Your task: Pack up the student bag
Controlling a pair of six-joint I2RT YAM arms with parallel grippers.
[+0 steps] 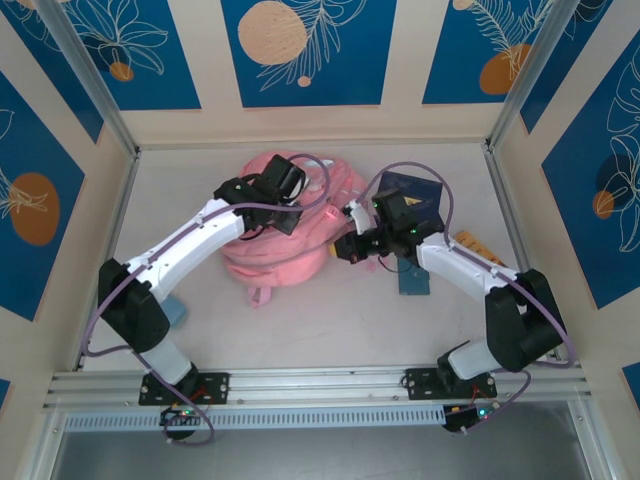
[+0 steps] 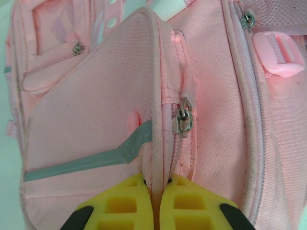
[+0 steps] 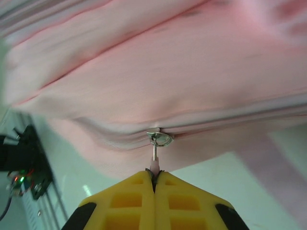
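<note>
A large pink student bag lies slumped on the pale bench, towards the back and slightly left of centre. The left arm reaches over the top of the bag, and the right arm reaches in to its right edge.

Seen from the left wrist, the yellow left fingers are closed together, pinching a raised piped seam of the bag's pink fabric. Just beyond them a metal zipper slider sits on a zipped-up track. A grey strip crosses the pocket panel to the left, and a pink plastic buckle lies at the upper right.

Seen from the right wrist, the yellow right fingers are closed on the small pink pull tab of a second metal slider along the bag's lower edge.

The bag's inside cannot be seen.

On the bench beside the bag's right side lie dark blue booklets, partly under the right arm. A small teal case sits nearer the front.
</note>
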